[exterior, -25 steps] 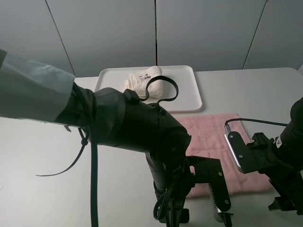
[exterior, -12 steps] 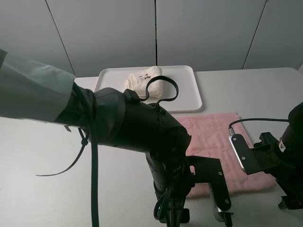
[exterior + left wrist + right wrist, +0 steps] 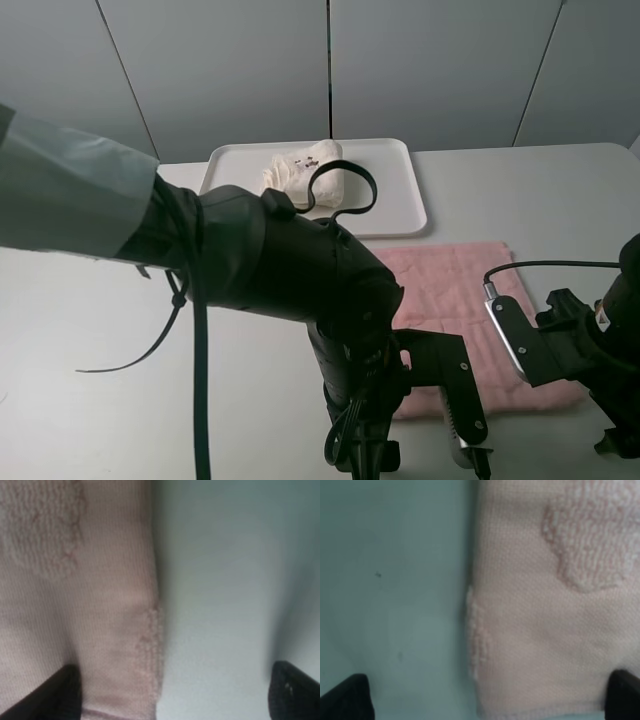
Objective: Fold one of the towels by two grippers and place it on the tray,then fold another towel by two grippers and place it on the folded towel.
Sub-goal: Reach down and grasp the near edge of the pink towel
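Pink towel: the pink towel [image 3: 465,290] lies spread flat on the table, in front of the tray and right of centre. Both arms hide part of its near edge.
Left gripper: the left gripper [image 3: 175,697] has its jaws wide apart. One finger is over the cloth, the other over bare table, with a towel edge running between them. Contact with the cloth cannot be told.
Right gripper: the right gripper [image 3: 485,697] is likewise spread wide. It straddles a towel edge and corner, gripping nothing.
White towel: the white towel [image 3: 298,165] sits bundled on the tray, left of its middle.
Tray: the tray [image 3: 412,195] is white with a raised rim, at the far side near the wall, just beyond the pink towel.
Count: two towels, one tray, two grippers.
Surface: the table [image 3: 80,320] is pale and matt.
Room: the wall [image 3: 430,70] is of grey panels with dark seams.
Open room: bare table shows left of the pink towel and right of the tray.
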Controlling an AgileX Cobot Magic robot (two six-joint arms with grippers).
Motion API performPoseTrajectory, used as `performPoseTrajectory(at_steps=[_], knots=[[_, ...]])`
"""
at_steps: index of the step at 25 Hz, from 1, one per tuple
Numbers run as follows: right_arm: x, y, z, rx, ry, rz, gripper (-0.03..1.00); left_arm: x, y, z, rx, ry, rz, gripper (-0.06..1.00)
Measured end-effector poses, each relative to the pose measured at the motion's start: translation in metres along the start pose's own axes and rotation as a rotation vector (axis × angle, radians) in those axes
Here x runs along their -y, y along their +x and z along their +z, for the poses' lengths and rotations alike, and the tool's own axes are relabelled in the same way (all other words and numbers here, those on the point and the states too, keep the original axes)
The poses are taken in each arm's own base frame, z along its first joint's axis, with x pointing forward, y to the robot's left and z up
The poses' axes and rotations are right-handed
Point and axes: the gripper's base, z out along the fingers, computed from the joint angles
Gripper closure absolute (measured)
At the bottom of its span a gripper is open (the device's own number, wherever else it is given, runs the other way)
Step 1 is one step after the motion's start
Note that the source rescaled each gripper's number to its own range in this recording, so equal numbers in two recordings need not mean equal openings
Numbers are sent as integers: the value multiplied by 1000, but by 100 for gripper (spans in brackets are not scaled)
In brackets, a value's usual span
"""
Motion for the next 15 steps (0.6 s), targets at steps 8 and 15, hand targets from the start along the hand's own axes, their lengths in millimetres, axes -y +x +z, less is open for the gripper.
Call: performPoseTrajectory(at_steps=[8,15], knots=[[-1,0,1,6,17,12,-3,0,0,0,-1,0,-2,-3],[-1,-1,2,21,50,8,46,0,0,0,-1,0,-2,-3]])
